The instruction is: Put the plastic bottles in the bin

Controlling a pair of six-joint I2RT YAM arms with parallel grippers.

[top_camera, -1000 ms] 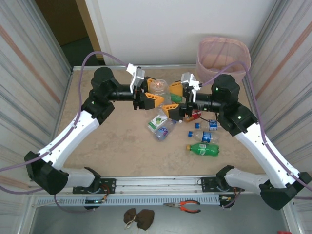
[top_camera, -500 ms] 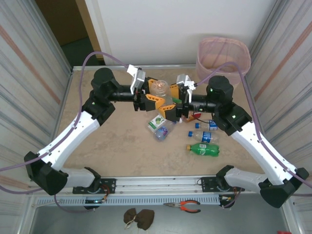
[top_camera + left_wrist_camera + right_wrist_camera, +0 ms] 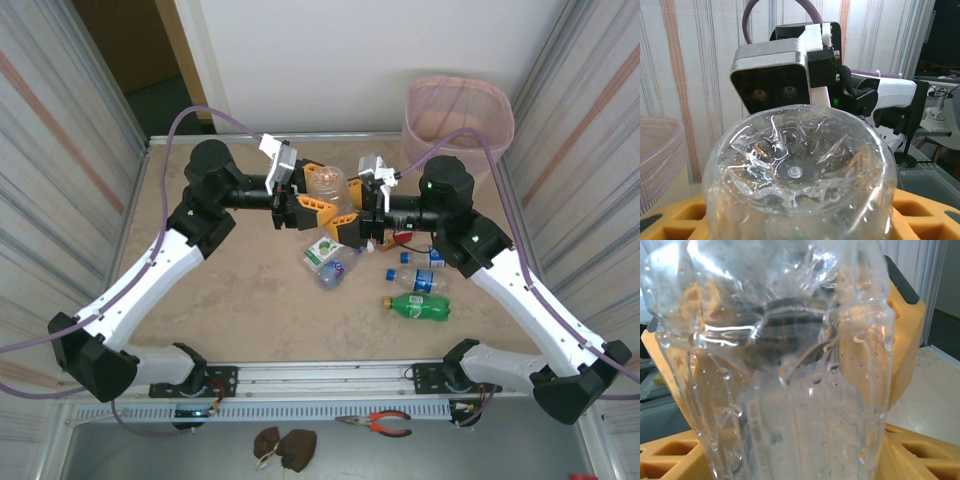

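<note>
- Clear bottle (image 3: 326, 183) clamped in left gripper (image 3: 306, 202), held aloft — likely for handover.
- Right gripper (image 3: 358, 218) jaws flank it; whether gripping, cannot tell.
- Bin (image 3: 470, 135) stands far right — nearer that arm.

Top view: fixed, high behind the arm bases (image 3: 185, 370), looking down over the whole surface (image 3: 230, 290) to the bin (image 3: 458, 115). Left wrist: very close on the clear bottle (image 3: 797, 175) base, facing the right wrist camera (image 3: 770, 85). Right wrist: close against that bottle's side. All three share the bottle.
</note>
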